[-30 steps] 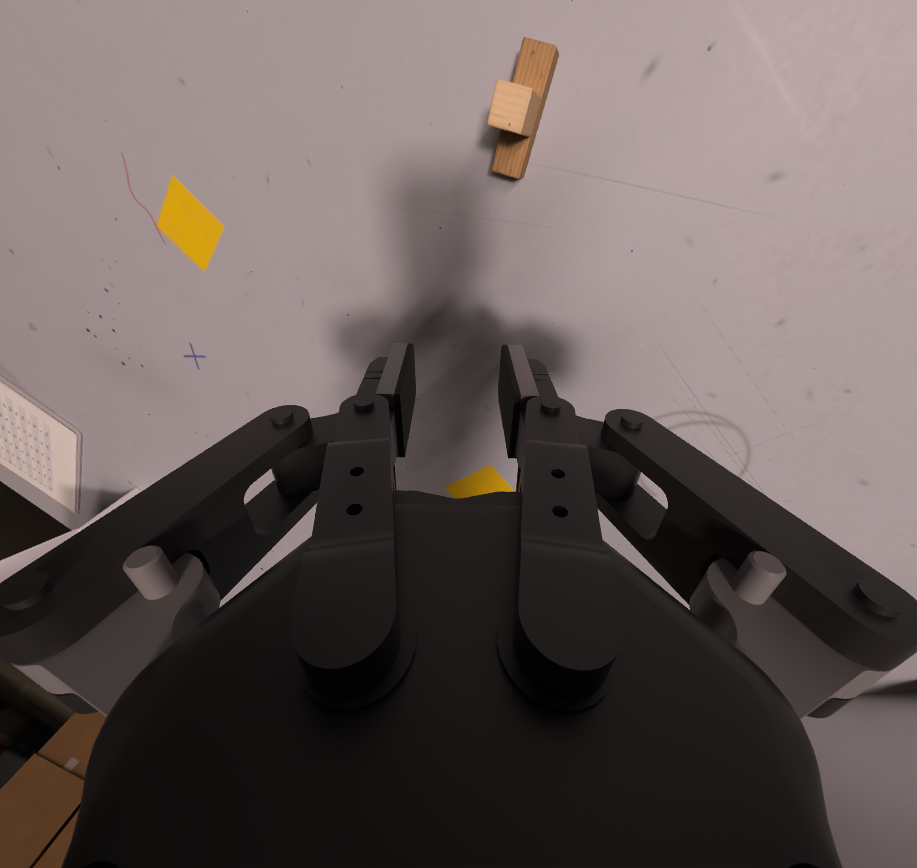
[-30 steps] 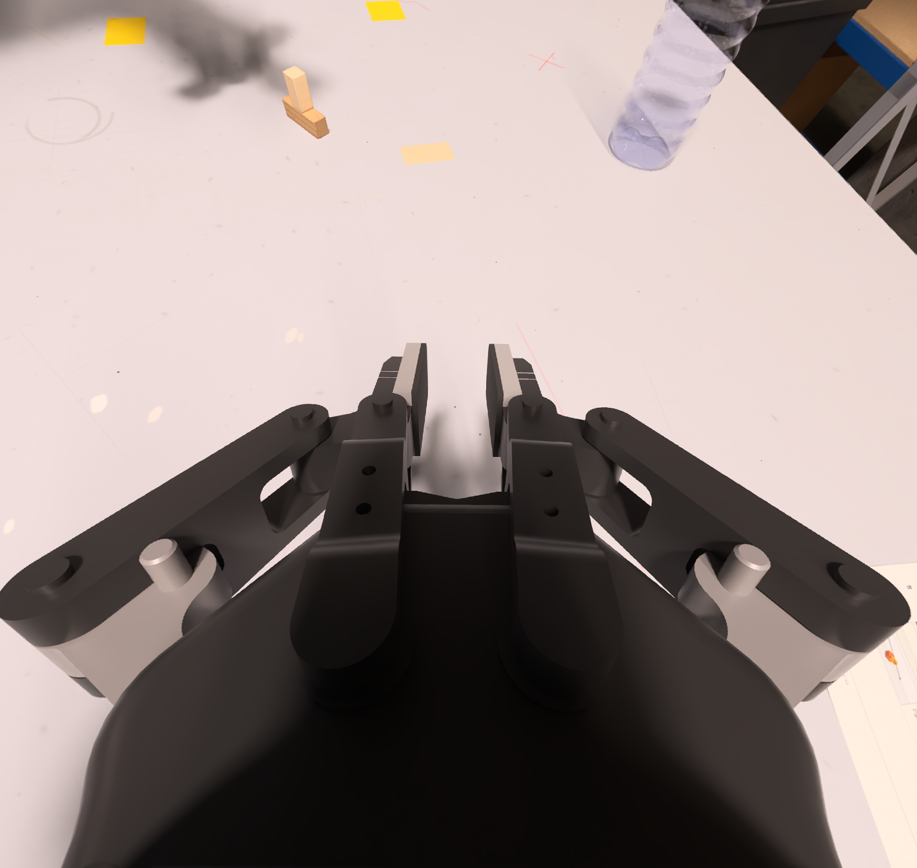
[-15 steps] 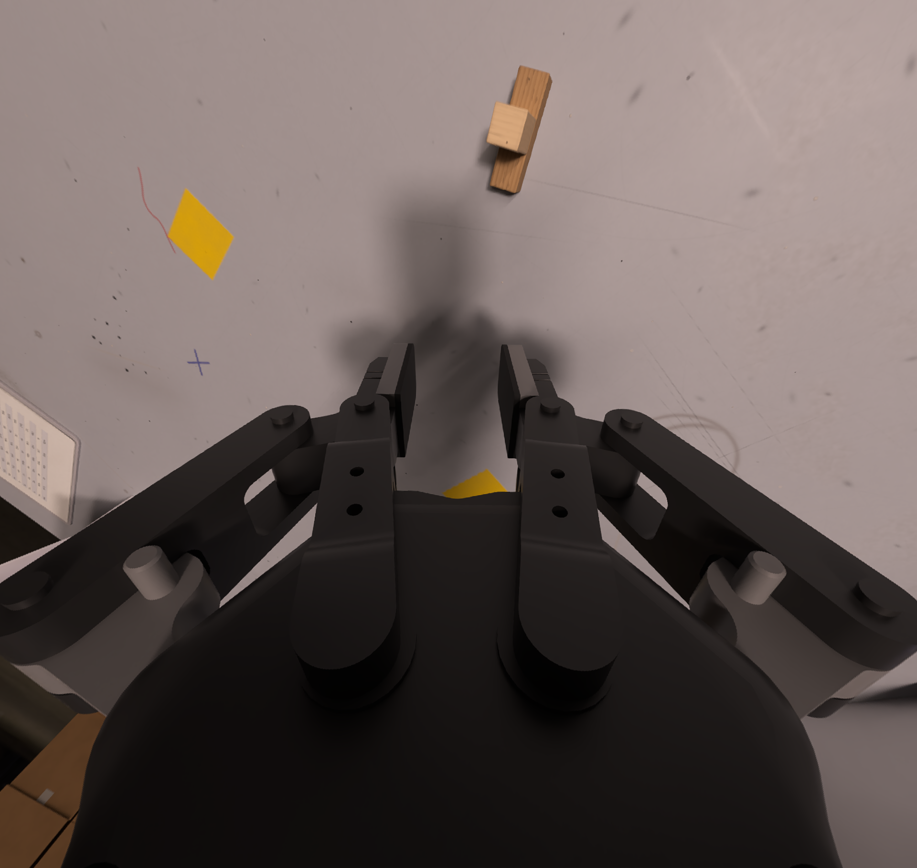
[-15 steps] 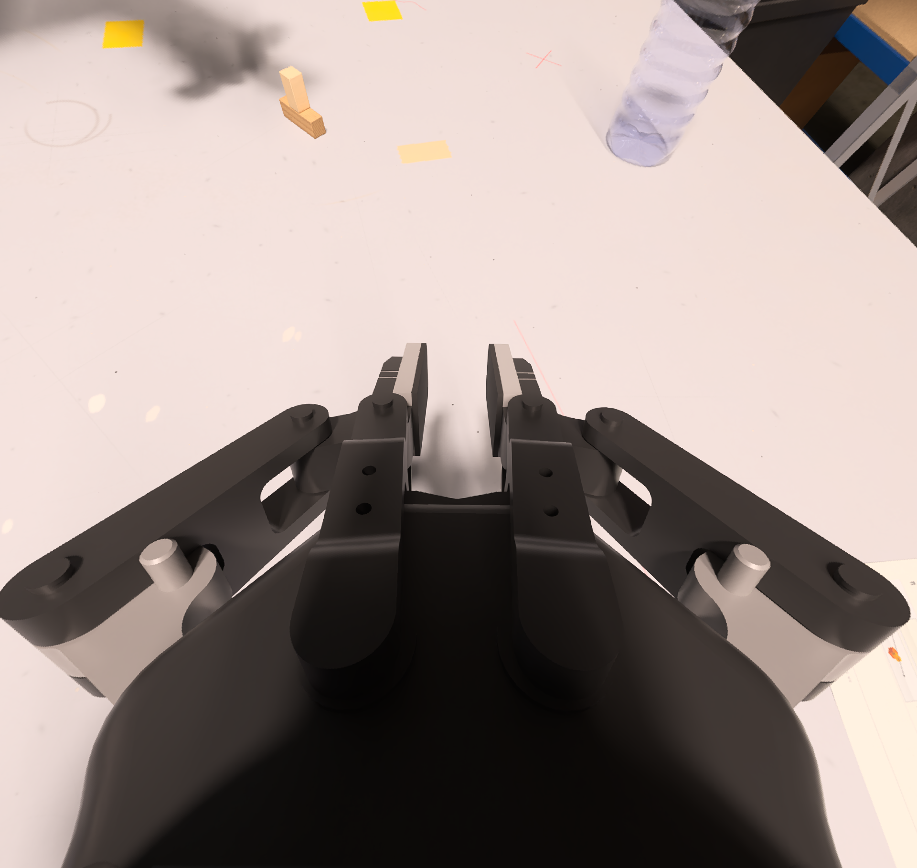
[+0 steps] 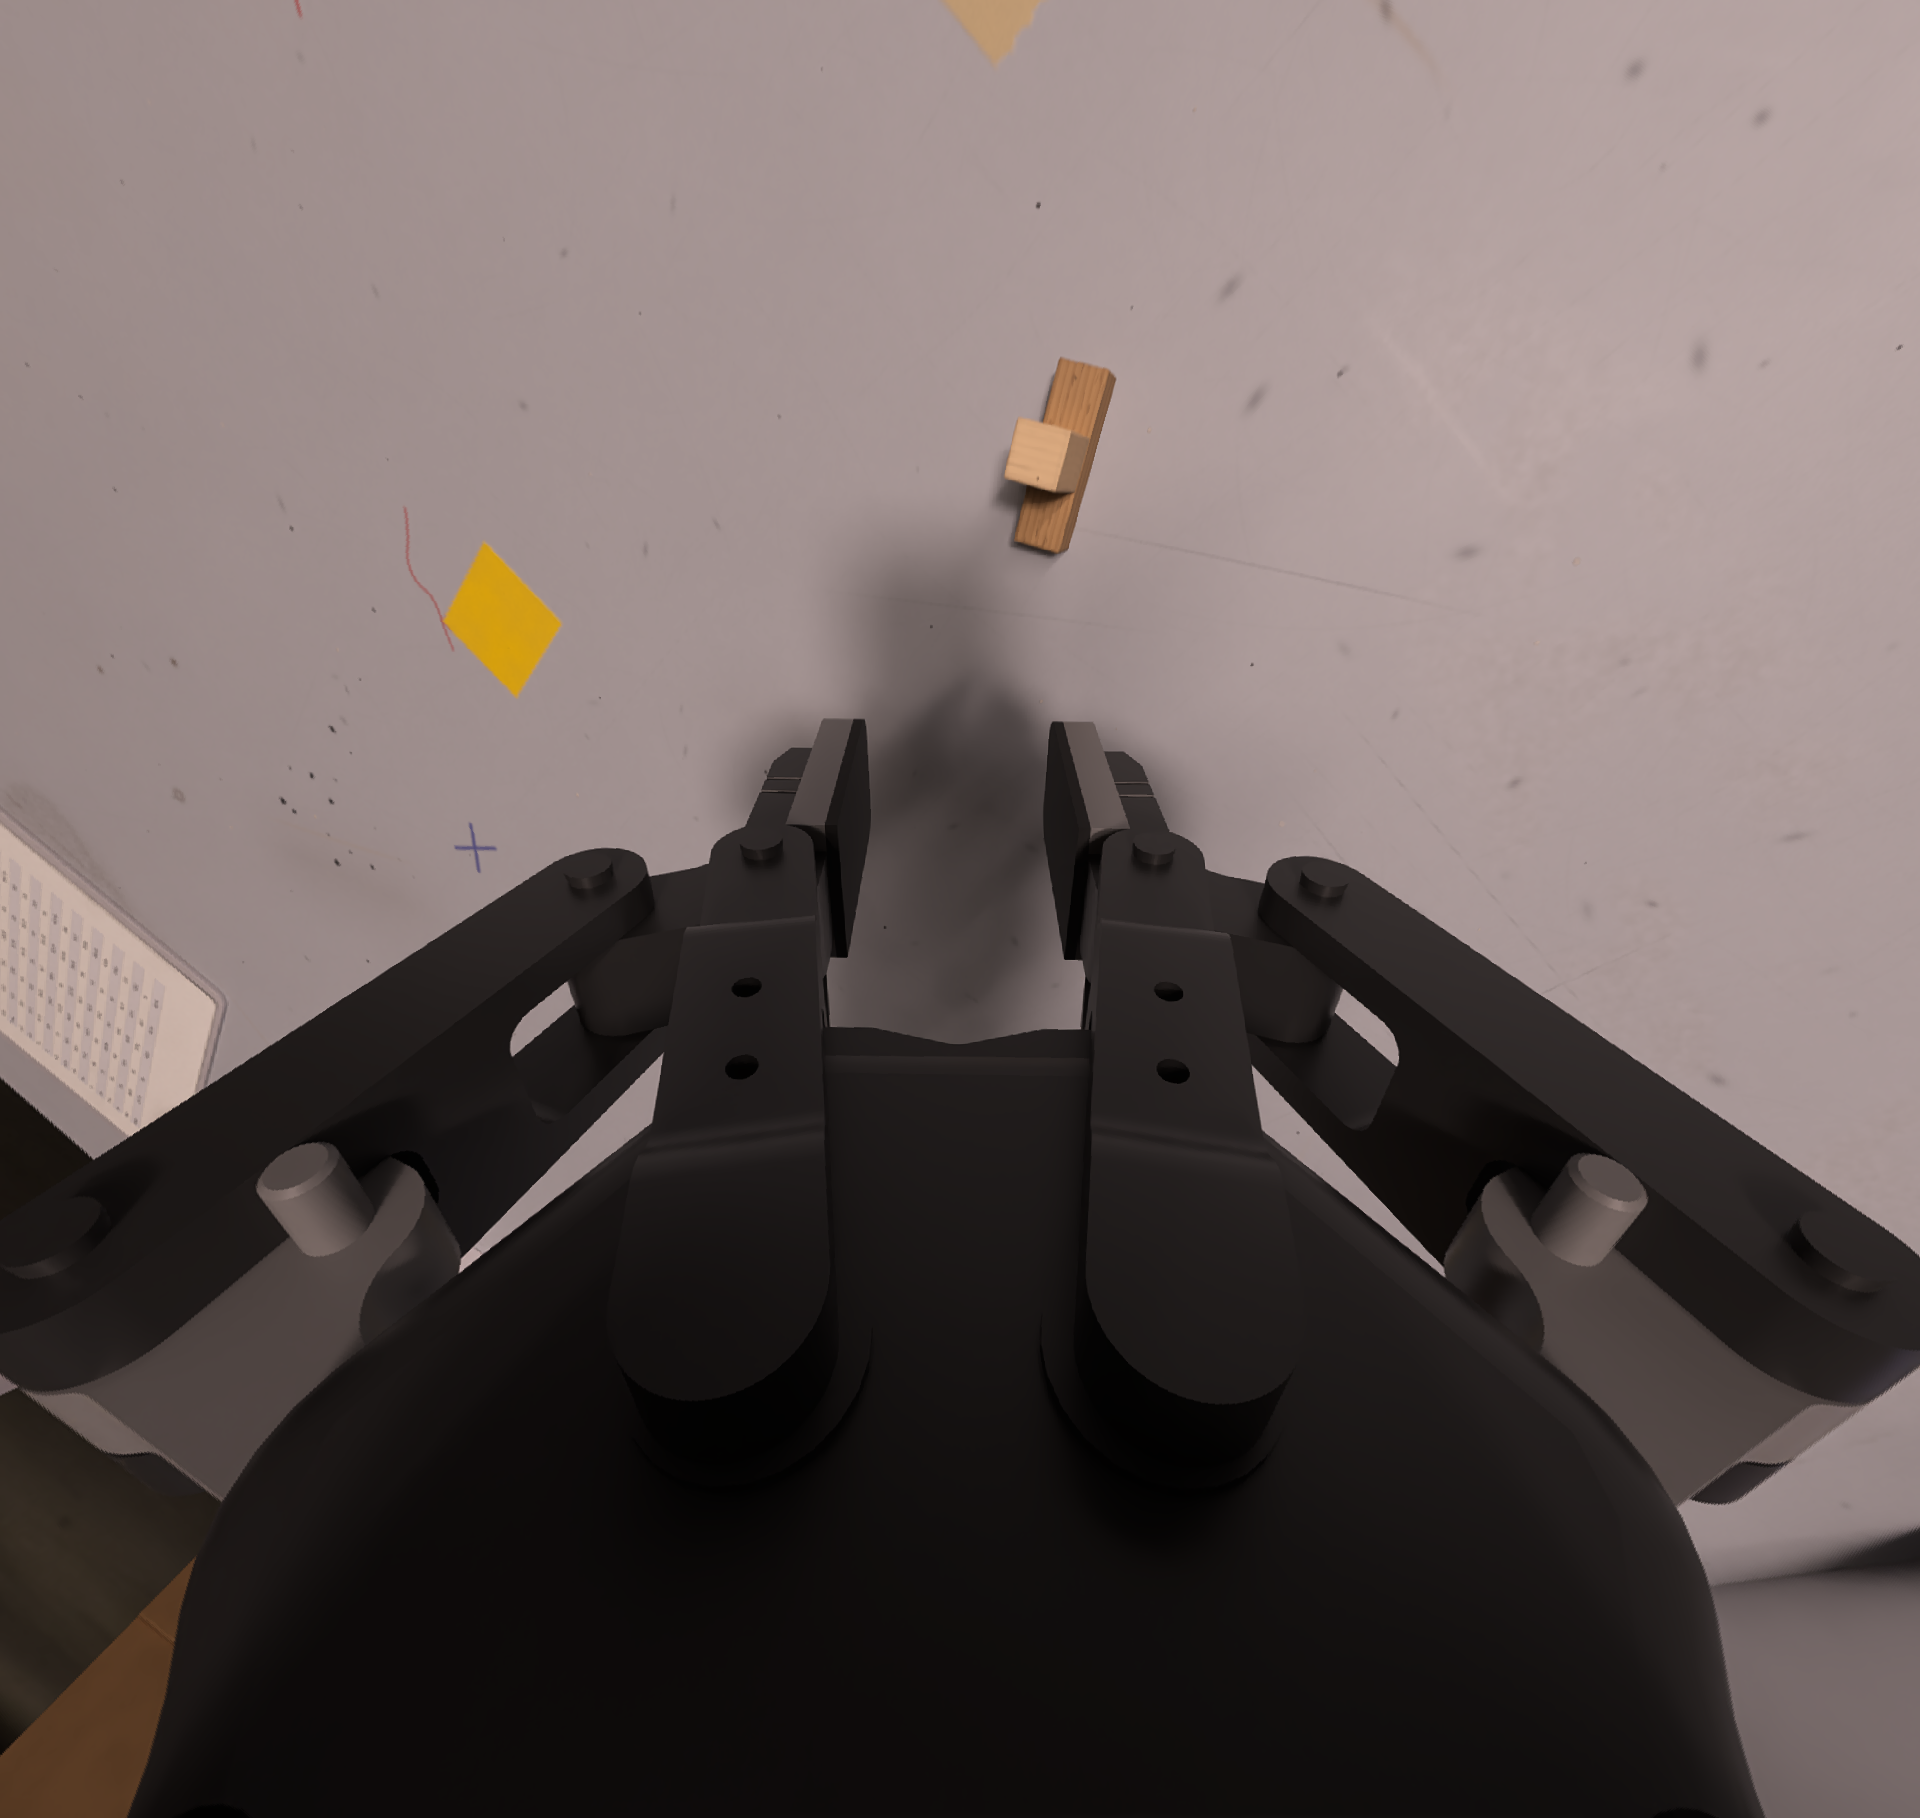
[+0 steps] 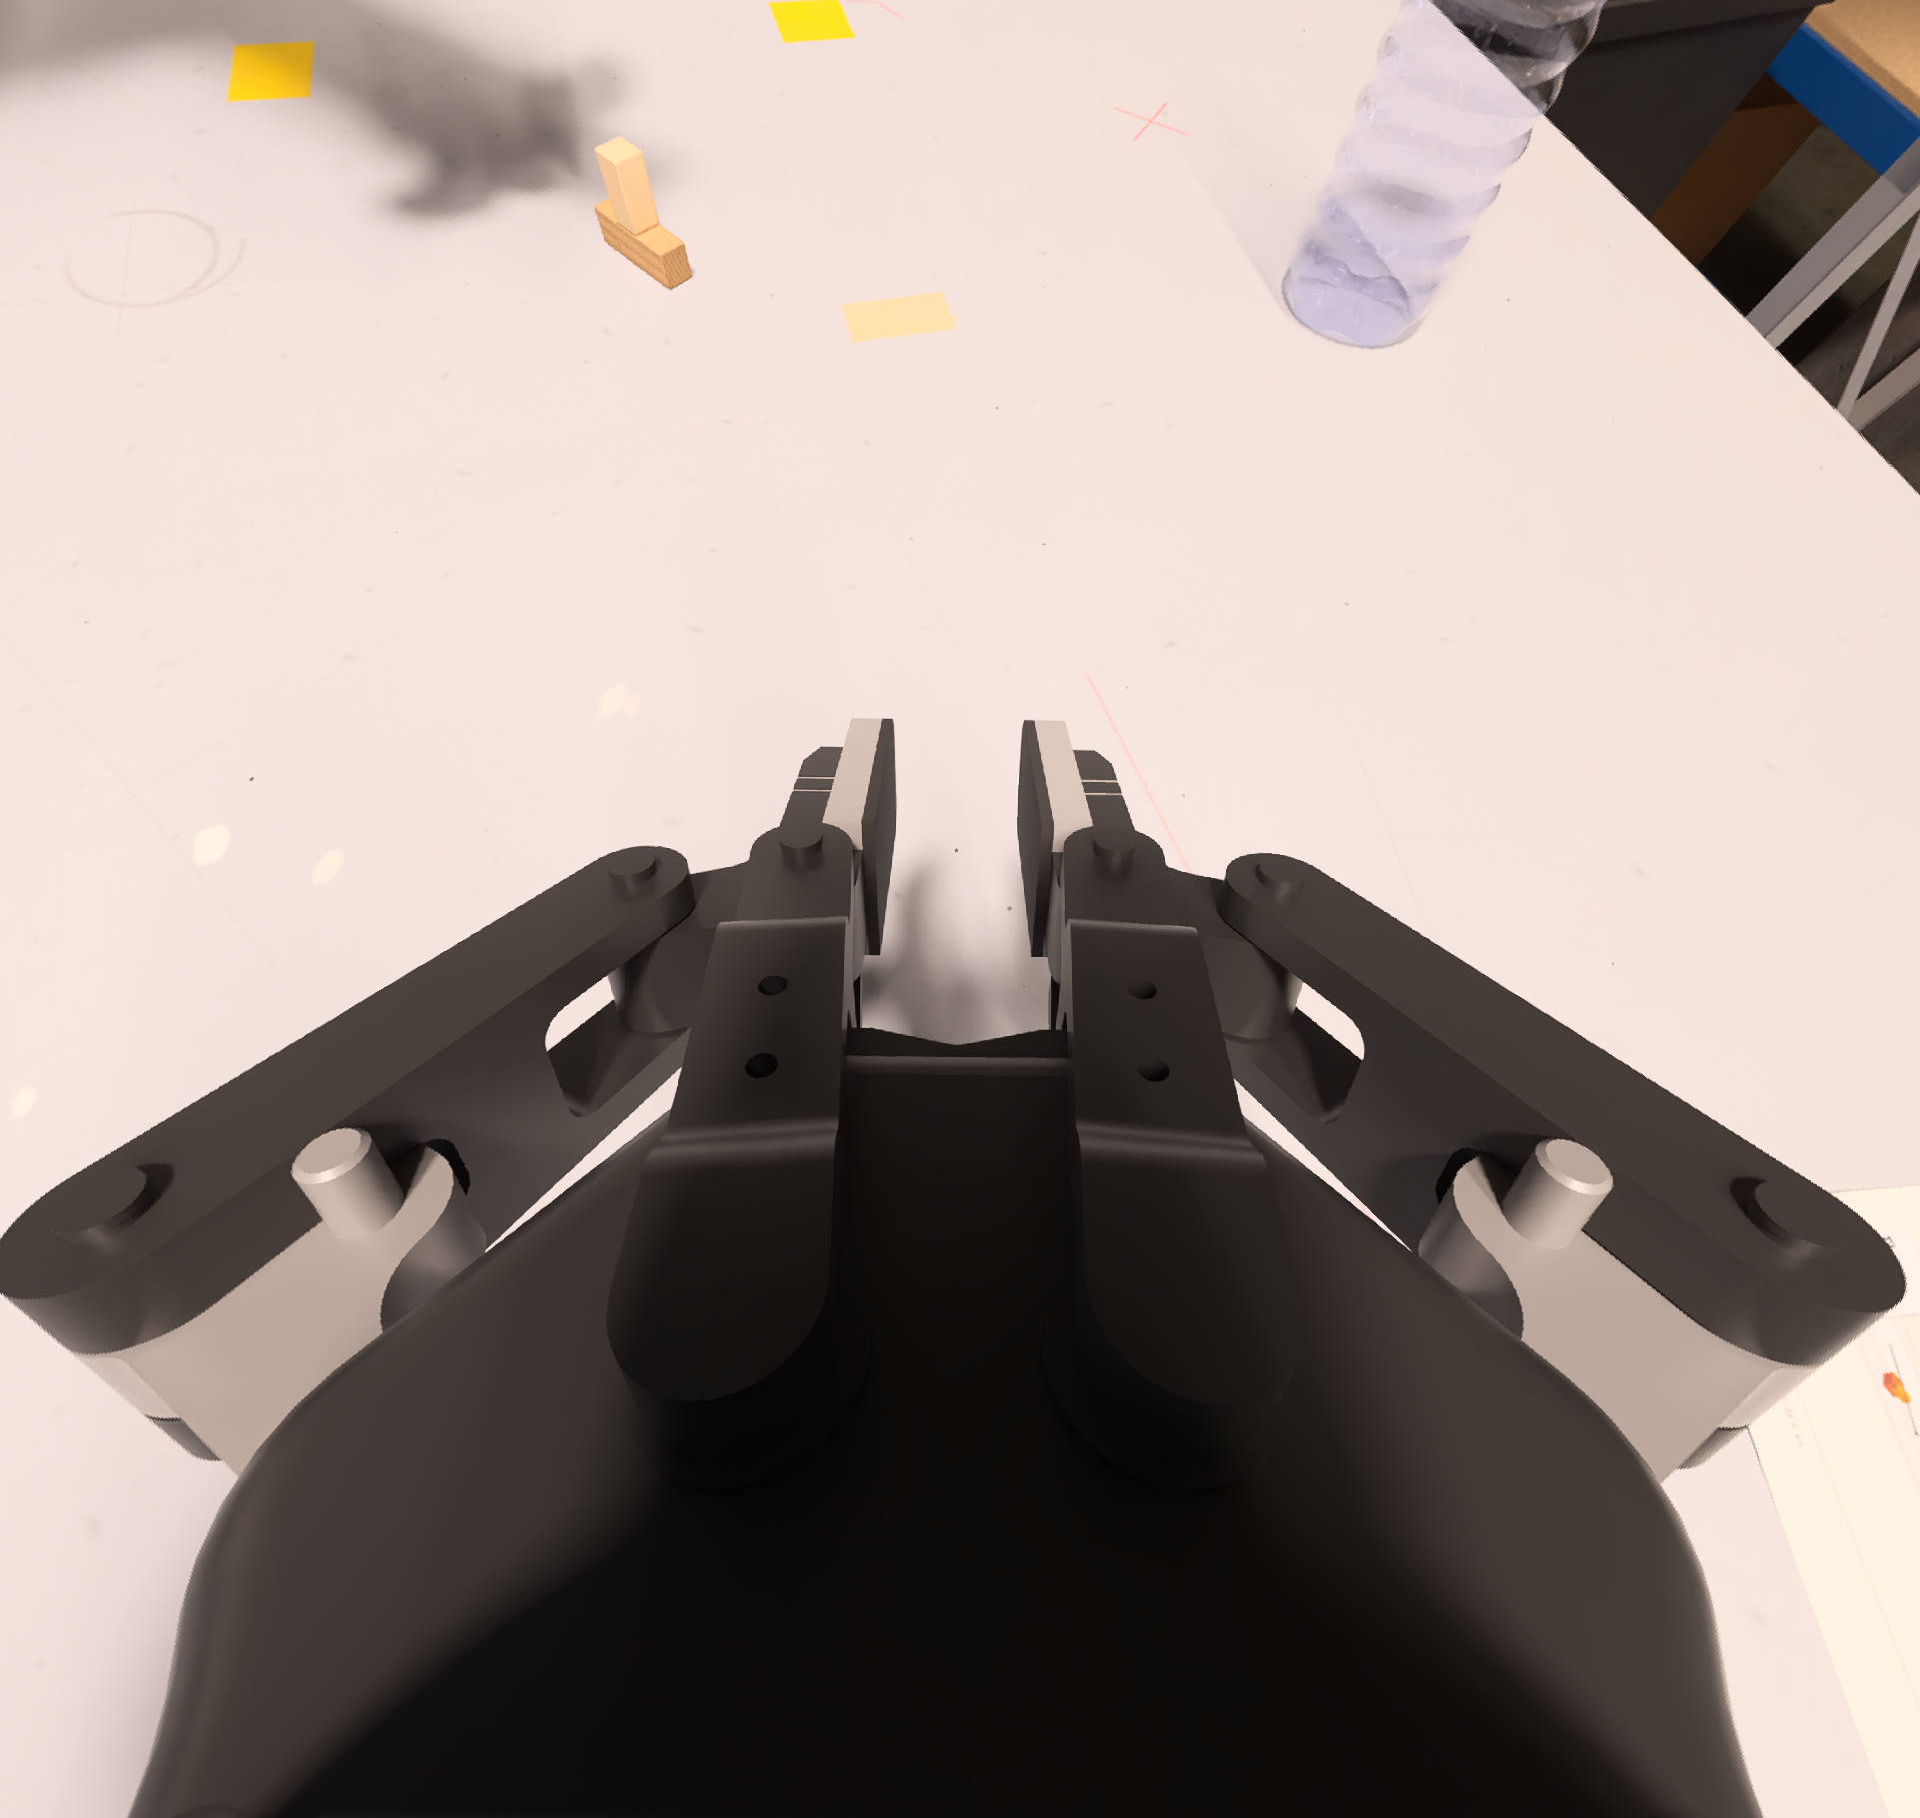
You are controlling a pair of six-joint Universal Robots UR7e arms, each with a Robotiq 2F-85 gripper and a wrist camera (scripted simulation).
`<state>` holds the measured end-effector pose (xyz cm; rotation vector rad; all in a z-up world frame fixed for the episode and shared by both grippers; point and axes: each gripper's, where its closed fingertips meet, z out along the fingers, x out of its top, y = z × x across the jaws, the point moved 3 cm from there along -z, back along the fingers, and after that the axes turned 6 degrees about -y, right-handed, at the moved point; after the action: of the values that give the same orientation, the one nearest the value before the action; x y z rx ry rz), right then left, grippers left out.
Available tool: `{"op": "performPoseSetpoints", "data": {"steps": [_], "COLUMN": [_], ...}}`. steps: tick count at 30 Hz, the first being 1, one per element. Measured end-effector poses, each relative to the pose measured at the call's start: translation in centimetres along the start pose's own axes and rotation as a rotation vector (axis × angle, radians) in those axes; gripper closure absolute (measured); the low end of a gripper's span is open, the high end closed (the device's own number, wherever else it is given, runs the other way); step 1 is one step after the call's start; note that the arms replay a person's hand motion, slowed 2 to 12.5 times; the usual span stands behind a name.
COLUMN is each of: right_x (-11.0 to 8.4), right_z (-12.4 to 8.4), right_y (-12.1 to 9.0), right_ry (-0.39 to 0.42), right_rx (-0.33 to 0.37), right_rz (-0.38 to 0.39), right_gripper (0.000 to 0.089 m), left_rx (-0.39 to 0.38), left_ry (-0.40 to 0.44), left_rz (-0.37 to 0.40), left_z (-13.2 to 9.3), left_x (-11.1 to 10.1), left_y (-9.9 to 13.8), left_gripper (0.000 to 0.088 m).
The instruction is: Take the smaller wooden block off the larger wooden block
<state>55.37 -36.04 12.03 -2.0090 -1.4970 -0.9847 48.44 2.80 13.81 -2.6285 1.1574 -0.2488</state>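
Observation:
A small pale wooden block [image 5: 1044,454] stands upright on a larger, darker wooden block [image 5: 1070,418] that lies flat on the table. In the right wrist view the small block [image 6: 625,184] rises from the larger block [image 6: 649,251] at the far left. My left gripper [image 5: 956,781] is open and empty, high above the table, with the blocks ahead of its fingertips and slightly right. My right gripper [image 6: 956,781] is open and empty, low over the table, far from the blocks.
A clear plastic bottle [image 6: 1423,158] stands at the far right near the table edge. Yellow squares [image 5: 502,618] [image 6: 810,20] [image 6: 270,69] and a tan patch [image 6: 897,316] lie flat on the table. A white card [image 5: 83,999] sits at the left edge.
My left gripper has risen and drawn back, so the blocks look smaller and lower in its view. My right gripper has barely moved. Both grippers stay open.

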Motion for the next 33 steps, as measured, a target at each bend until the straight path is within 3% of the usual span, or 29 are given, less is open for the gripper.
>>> {"op": "performPoseSetpoints", "data": {"steps": [16,33], "right_x": [0.1,0.1], "right_z": [-0.1,-0.3], "right_y": [-0.2,0.0], "right_ry": [0.001,0.006], "right_rx": [0.001,-0.002], "right_rz": [-0.008,-0.001], "right_gripper": [0.0677,0.0677], "left_rx": [-0.009,-0.02], "left_ry": [0.024,-0.04], "left_rz": [0.088,0.208], "left_z": [1.2,4.1], "left_x": [3.1,5.4], "left_y": [1.2,1.9], "left_gripper": [0.0568,0.0583]}}
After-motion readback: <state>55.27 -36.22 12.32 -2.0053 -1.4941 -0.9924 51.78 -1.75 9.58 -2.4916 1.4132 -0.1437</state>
